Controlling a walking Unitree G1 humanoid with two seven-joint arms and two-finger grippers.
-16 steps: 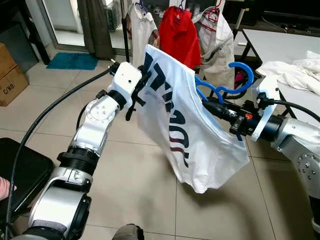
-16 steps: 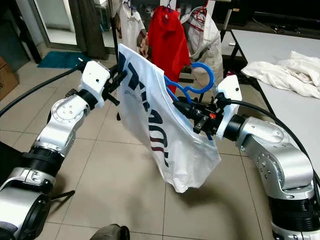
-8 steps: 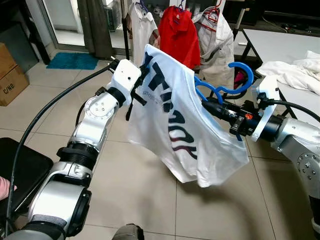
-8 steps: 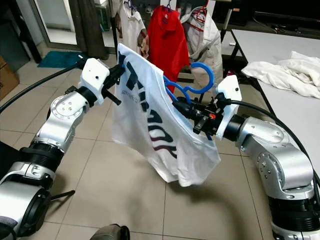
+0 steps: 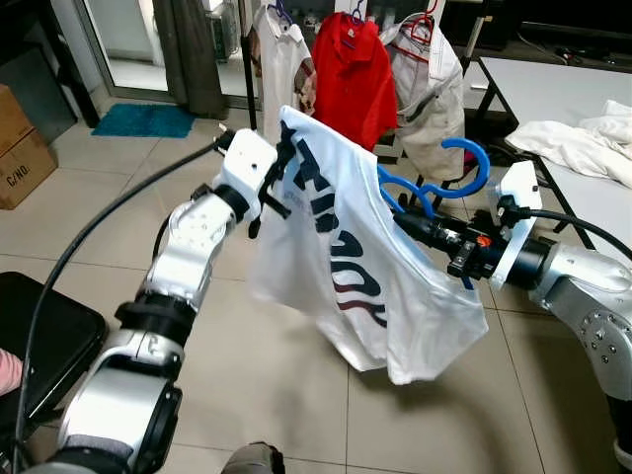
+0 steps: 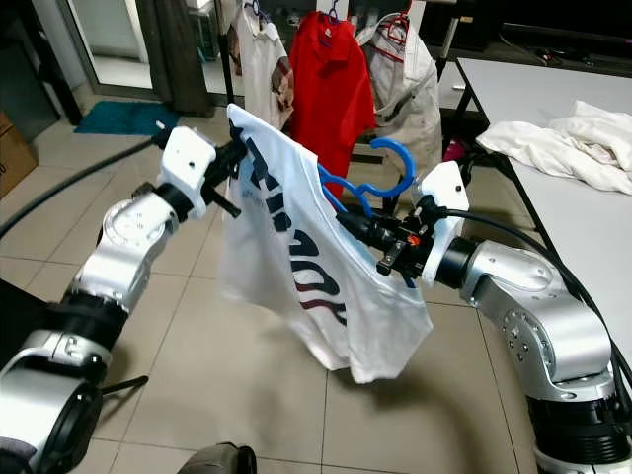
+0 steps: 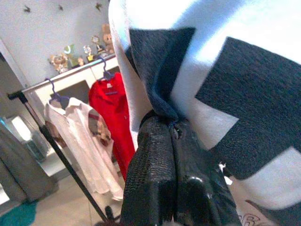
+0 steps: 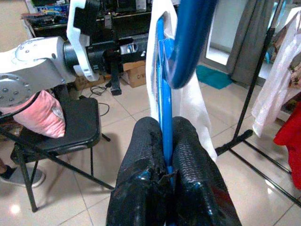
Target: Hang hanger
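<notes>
At the centre of the left eye frame hangs a white T-shirt point(image 5: 365, 286) printed with large dark navy letters and a thin red stripe near its lower part. The hanger point(image 5: 434, 186) threaded through it is bright blue. Both arms are silver with white wrist housings; the left gripper point(image 7: 175, 141) and the right gripper point(image 8: 163, 141) have black, textured fingers. At upper centre of the frame, a red polo shirt point(image 5: 354, 71) hangs between two off-white garments. A teal mat point(image 5: 146, 119) lies at upper left, over beige floor tiles. White cloth point(image 5: 583, 143) is heaped at upper right. A brown cardboard box point(image 5: 22, 148) sits at the left edge.
</notes>
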